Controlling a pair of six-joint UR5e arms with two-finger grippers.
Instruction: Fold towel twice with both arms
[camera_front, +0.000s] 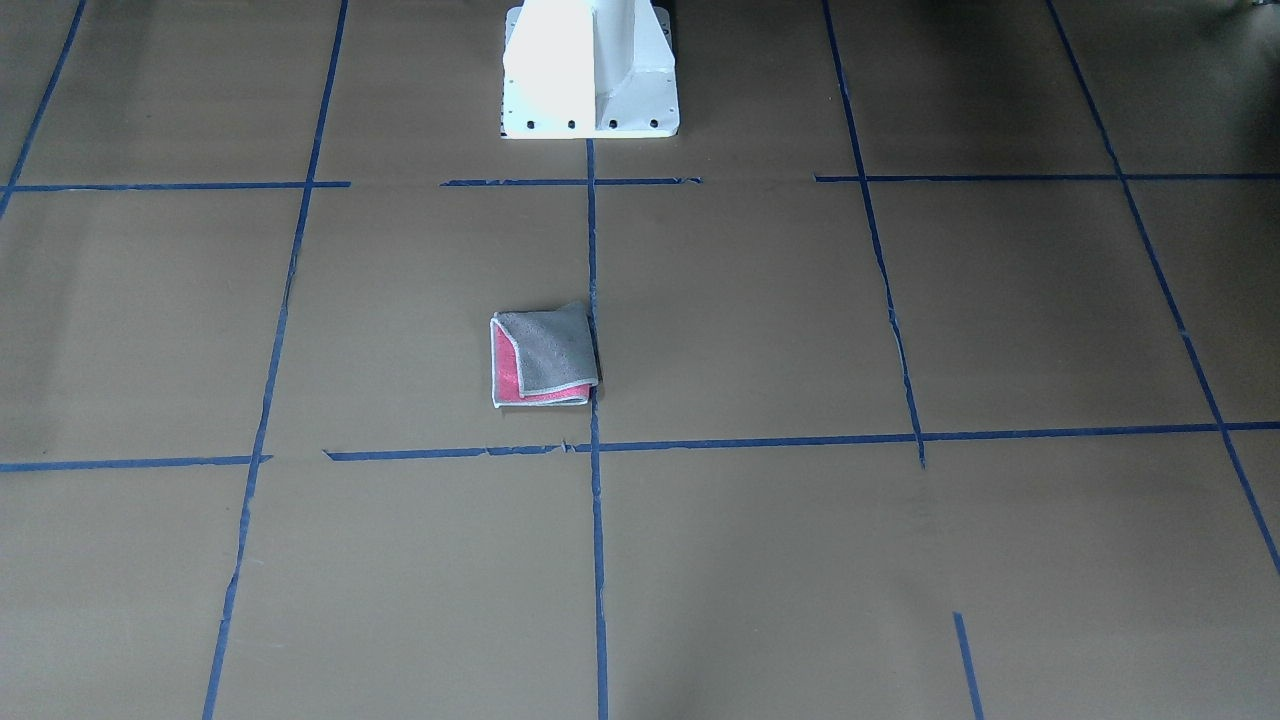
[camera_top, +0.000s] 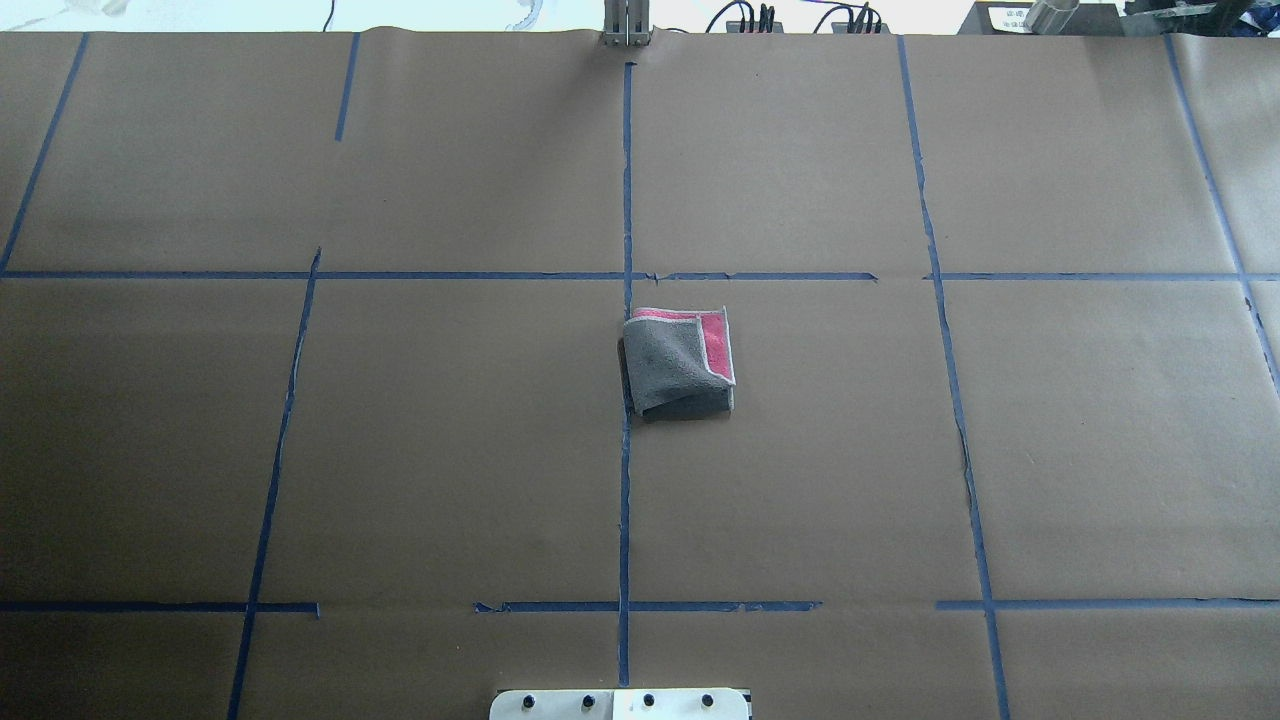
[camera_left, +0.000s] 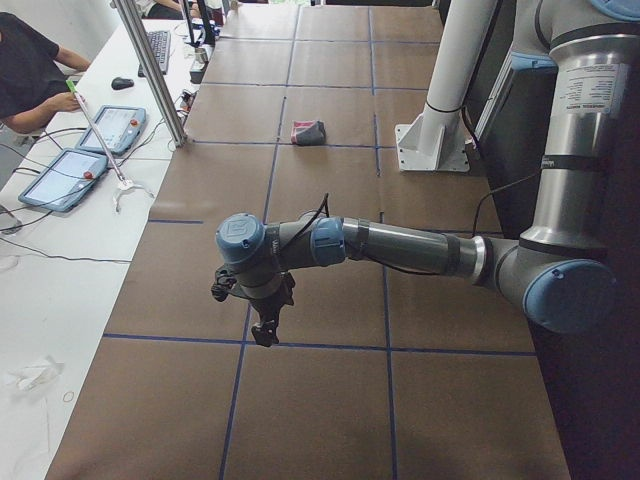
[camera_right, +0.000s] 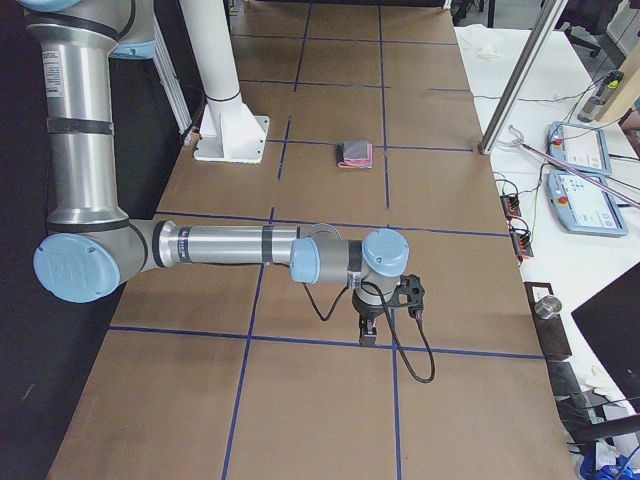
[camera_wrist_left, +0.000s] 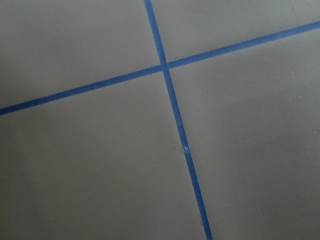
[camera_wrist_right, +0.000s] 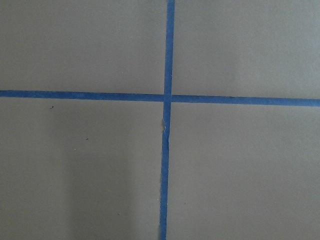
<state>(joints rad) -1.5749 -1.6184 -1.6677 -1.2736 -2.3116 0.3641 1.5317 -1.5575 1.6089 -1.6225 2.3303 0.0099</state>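
Note:
The towel (camera_front: 545, 355) lies folded into a small square near the table's middle, grey face on top with pink-red strips showing at two edges. It also shows in the overhead view (camera_top: 680, 362) and both side views (camera_left: 308, 131) (camera_right: 355, 154). My left gripper (camera_left: 266, 335) hangs well above the paper at the table's left end, far from the towel. My right gripper (camera_right: 368, 335) hangs well above the paper at the right end, also far away. Both show only in side views, so I cannot tell if they are open or shut. The wrist views show only paper and tape.
The white pedestal base (camera_front: 590, 70) stands at the robot's side of the table. Blue tape lines (camera_top: 625, 480) grid the brown paper. Metal posts (camera_left: 150, 70) (camera_right: 520, 70), control tablets (camera_left: 120, 125) (camera_right: 580, 200) and a seated person (camera_left: 30, 70) are along the far edge.

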